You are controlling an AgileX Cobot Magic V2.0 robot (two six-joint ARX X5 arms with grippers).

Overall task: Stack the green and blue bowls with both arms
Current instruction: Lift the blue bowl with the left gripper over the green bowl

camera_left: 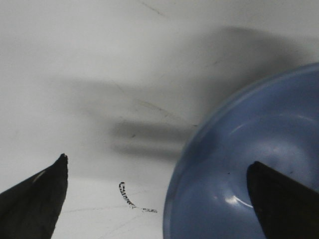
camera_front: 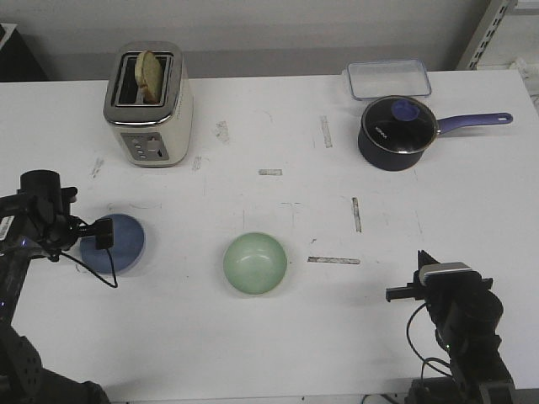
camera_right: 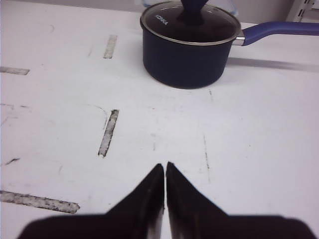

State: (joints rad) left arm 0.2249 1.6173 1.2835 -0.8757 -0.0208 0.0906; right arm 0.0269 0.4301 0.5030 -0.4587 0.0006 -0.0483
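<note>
The blue bowl (camera_front: 122,244) sits upright on the white table at the left. My left gripper (camera_front: 99,235) is open over the bowl's left rim. In the left wrist view the left gripper (camera_left: 158,162) has one finger (camera_left: 286,199) over the inside of the blue bowl (camera_left: 239,149) and the other finger (camera_left: 35,196) over bare table outside it. The green bowl (camera_front: 255,263) stands alone in the middle, upright and empty. My right gripper (camera_front: 424,261) is shut and empty at the front right, far from both bowls; the right wrist view shows it (camera_right: 165,165) above bare table.
A dark navy saucepan (camera_front: 396,130) with a glass lid and purple handle stands at the back right and shows in the right wrist view (camera_right: 187,55). A clear container (camera_front: 389,80) lies behind it. A toaster (camera_front: 149,103) with bread stands at the back left.
</note>
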